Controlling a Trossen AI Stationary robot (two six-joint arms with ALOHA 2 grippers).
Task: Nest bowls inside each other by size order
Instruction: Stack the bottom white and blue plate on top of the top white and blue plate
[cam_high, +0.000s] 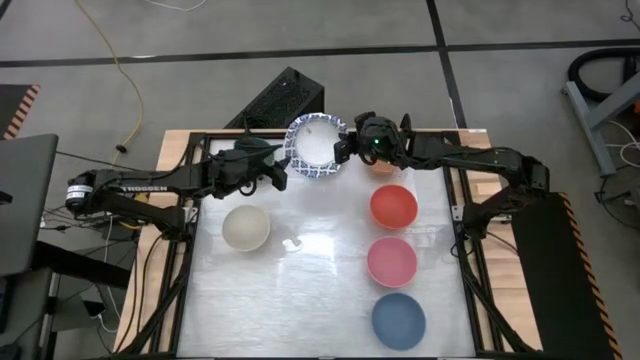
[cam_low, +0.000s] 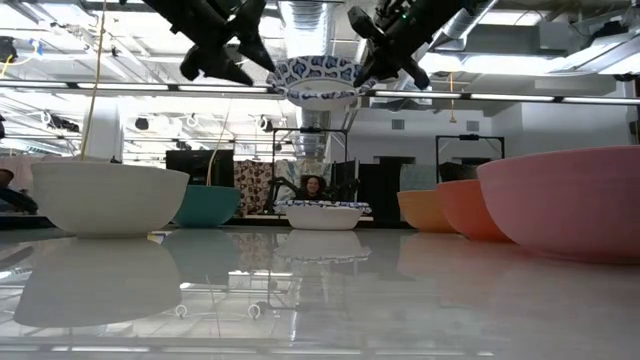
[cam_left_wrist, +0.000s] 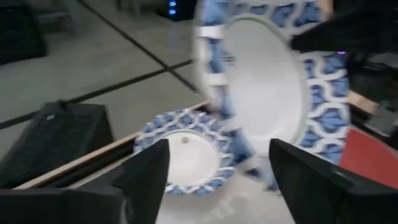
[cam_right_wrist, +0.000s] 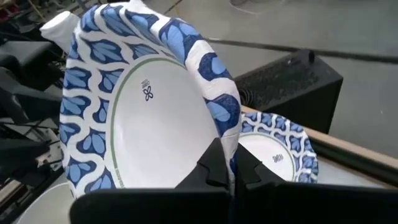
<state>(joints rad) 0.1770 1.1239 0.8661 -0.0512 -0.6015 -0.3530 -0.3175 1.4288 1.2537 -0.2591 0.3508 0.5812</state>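
Note:
A white bowl with a blue patterned rim (cam_high: 318, 145) hangs above the table's far middle, with my right gripper (cam_high: 345, 150) shut on it. Straight below it, a second patterned bowl (cam_low: 322, 213) stands on the table on its base. My left gripper (cam_high: 278, 172) is open just left of the raised bowl; in its wrist view both bowls show beyond its spread fingers (cam_left_wrist: 146, 180). A cream bowl (cam_high: 245, 227) stands at the left. Red (cam_high: 393, 205), pink (cam_high: 391, 261) and blue (cam_high: 398, 320) bowls stand in a row at the right. My right gripper pinches the raised bowl's rim (cam_right_wrist: 225, 134) on its right side, one finger inside the bowl and one outside. The fingers (cam_right_wrist: 214, 168) come from the table's right, slanting down. The bowl hangs roughly level and mouth up, lifted clear of the bowl below.
A teal bowl (cam_low: 208, 205) sits at the far left under the left arm, and an orange bowl (cam_low: 425, 210) at the far right under the right arm. A black box (cam_high: 280, 98) lies on the floor beyond the far edge. The table's near left is bare.

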